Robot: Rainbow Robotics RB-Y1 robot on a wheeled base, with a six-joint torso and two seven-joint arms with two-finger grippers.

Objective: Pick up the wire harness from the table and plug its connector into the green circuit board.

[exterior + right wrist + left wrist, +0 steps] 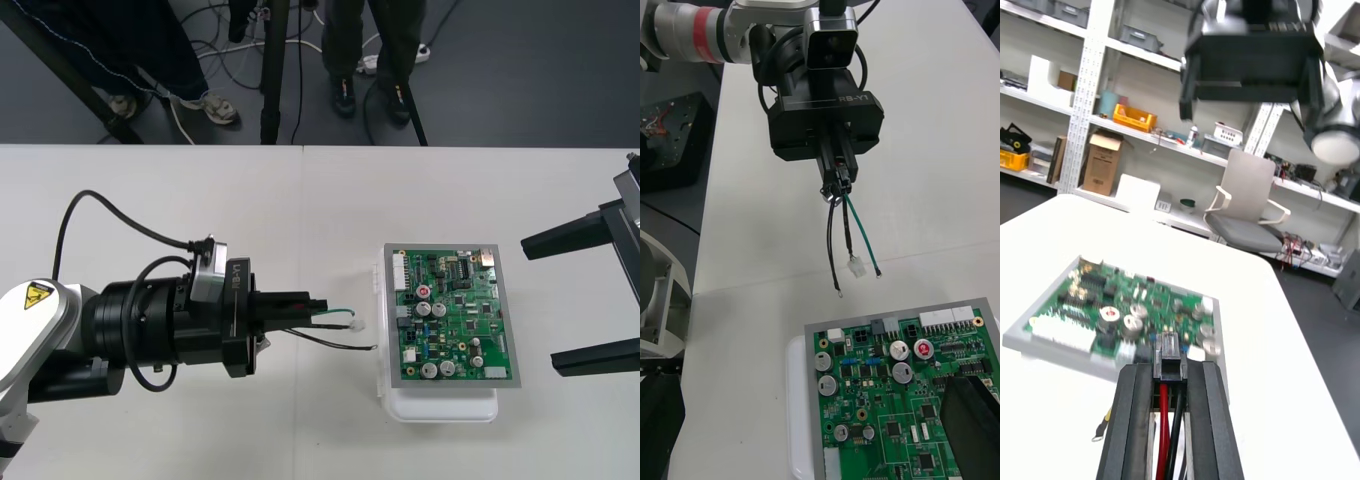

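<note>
Green circuit board (pixel 455 315) near harness (pixel 338 311) in left tool (pixel 320 306), table (pixel 300 220) between.

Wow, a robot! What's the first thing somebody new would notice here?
Probably the left end effector, reaching in over the table from the left, shut on the wire harness, whose thin wires stick out toward the green circuit board. The board sits on a white base right of the middle. The right end effector waits open just past it, at the table's right side.
</note>
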